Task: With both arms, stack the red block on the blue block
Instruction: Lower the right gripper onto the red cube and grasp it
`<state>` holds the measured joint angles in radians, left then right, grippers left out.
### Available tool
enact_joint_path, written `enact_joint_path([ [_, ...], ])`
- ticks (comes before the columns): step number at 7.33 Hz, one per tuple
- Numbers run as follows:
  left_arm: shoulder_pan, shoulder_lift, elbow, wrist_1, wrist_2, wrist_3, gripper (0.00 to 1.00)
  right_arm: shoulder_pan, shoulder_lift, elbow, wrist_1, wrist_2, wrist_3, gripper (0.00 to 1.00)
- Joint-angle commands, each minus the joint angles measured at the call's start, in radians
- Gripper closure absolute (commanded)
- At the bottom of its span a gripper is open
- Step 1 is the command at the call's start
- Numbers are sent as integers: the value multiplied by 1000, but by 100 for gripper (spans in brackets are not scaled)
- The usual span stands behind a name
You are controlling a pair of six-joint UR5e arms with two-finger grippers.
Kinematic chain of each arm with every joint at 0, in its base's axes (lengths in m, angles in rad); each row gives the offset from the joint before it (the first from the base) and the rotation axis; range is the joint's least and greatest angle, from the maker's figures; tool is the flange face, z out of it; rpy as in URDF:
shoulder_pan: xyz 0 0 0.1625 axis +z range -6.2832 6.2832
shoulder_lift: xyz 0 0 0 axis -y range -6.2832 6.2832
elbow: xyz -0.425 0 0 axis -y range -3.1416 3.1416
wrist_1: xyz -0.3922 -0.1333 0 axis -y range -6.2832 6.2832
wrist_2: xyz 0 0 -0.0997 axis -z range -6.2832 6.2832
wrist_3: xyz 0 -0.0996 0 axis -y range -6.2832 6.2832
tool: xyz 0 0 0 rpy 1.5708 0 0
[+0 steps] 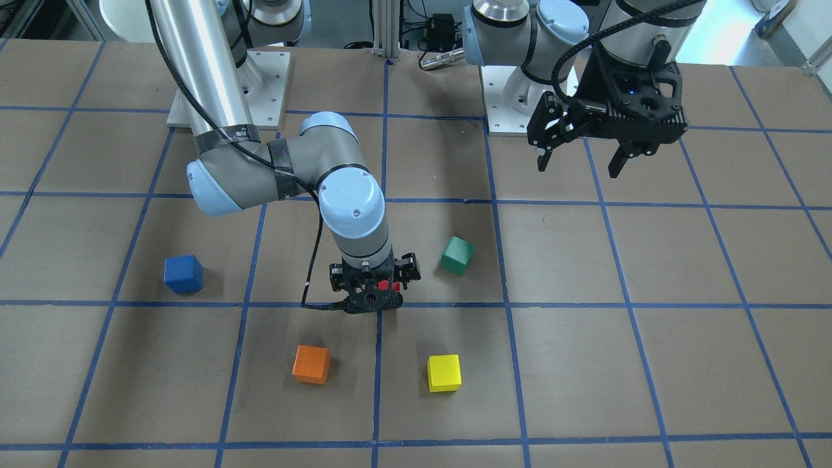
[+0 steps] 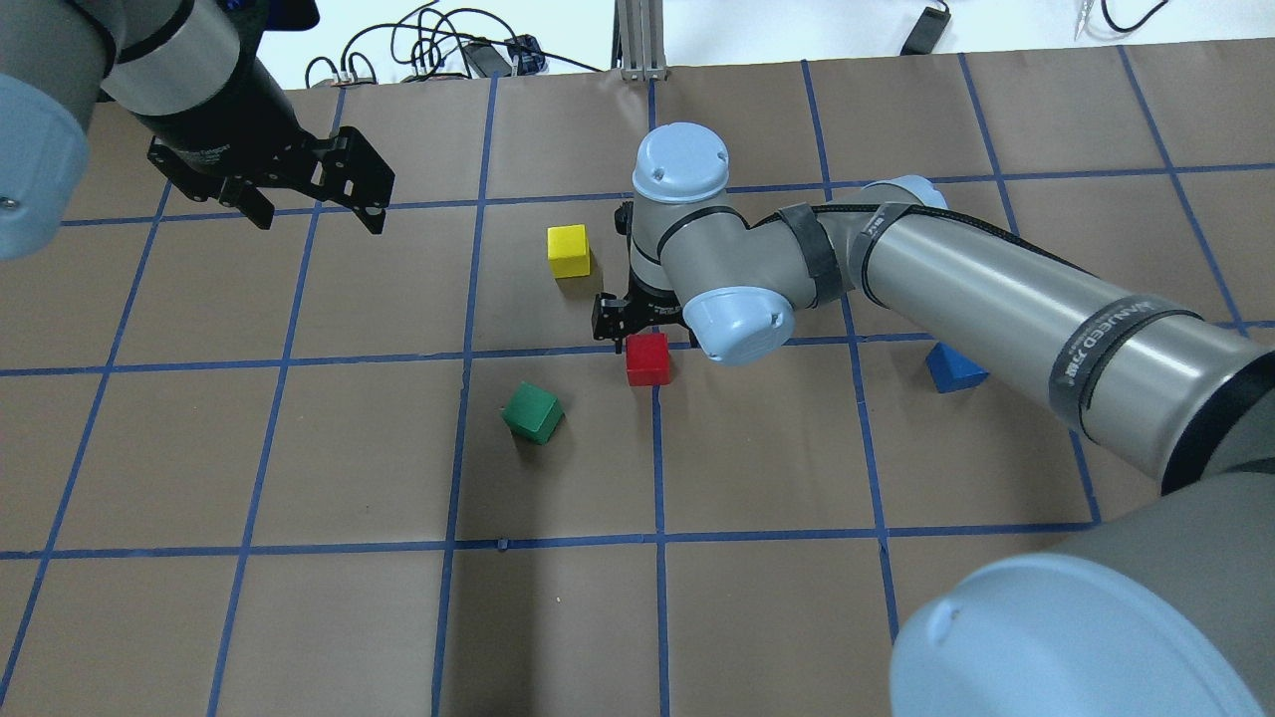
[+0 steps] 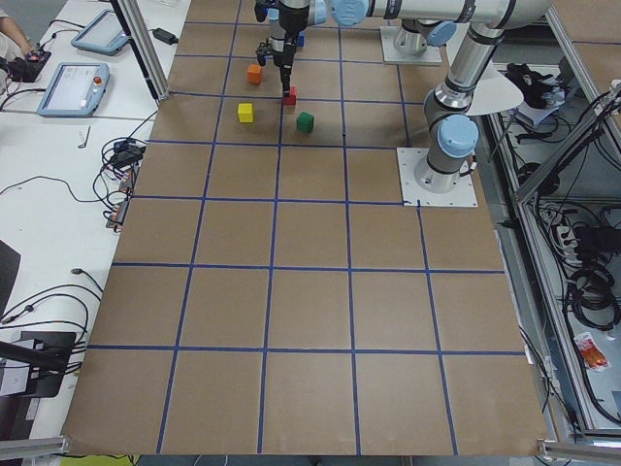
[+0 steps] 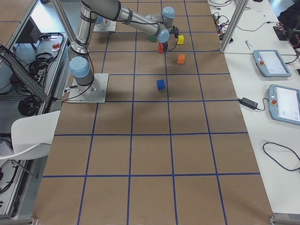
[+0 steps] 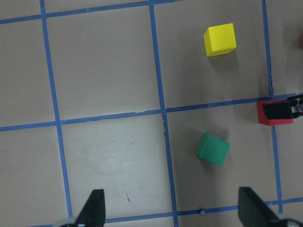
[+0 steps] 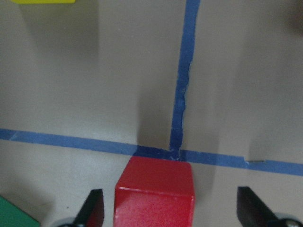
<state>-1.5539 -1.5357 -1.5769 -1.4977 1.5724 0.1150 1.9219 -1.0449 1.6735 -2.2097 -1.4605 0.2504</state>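
The red block (image 1: pixel 388 285) sits on the table at a crossing of blue tape lines, and also shows in the overhead view (image 2: pixel 647 358). My right gripper (image 6: pixel 173 210) is down over it, open, with one finger (image 6: pixel 94 210) on each side and a gap to the red block (image 6: pixel 155 194). The blue block (image 1: pixel 183 273) stands alone toward my right, partly hidden behind my right arm in the overhead view (image 2: pixel 954 368). My left gripper (image 1: pixel 578 162) hangs high, open and empty, near its base; its fingers (image 5: pixel 92 208) show spread wide.
A green block (image 1: pixel 457 255) lies tilted just beside the red one. A yellow block (image 1: pixel 444 373) and an orange block (image 1: pixel 311 364) stand farther out from me. The brown table (image 1: pixel 650 364) has a blue tape grid.
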Motion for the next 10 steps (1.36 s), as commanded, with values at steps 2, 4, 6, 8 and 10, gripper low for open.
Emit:
enact_joint_path([
  [2,0,0,0,1,0,0,0,0,6,8,-62,0,4,60],
  [4,0,2,0,1,0,0,0,-1,2,0,-62,0,6,100],
  [6,0,2,0,1,0,0,0,-4,-15,-8,-44,-6,7,100],
  [8,0,0,-2,1,0,0,0,-30,-82,-30,69,-11,4,100],
  [10,0,0,0,1,-2,0,0,-105,-124,-110,261,-20,-8,100],
])
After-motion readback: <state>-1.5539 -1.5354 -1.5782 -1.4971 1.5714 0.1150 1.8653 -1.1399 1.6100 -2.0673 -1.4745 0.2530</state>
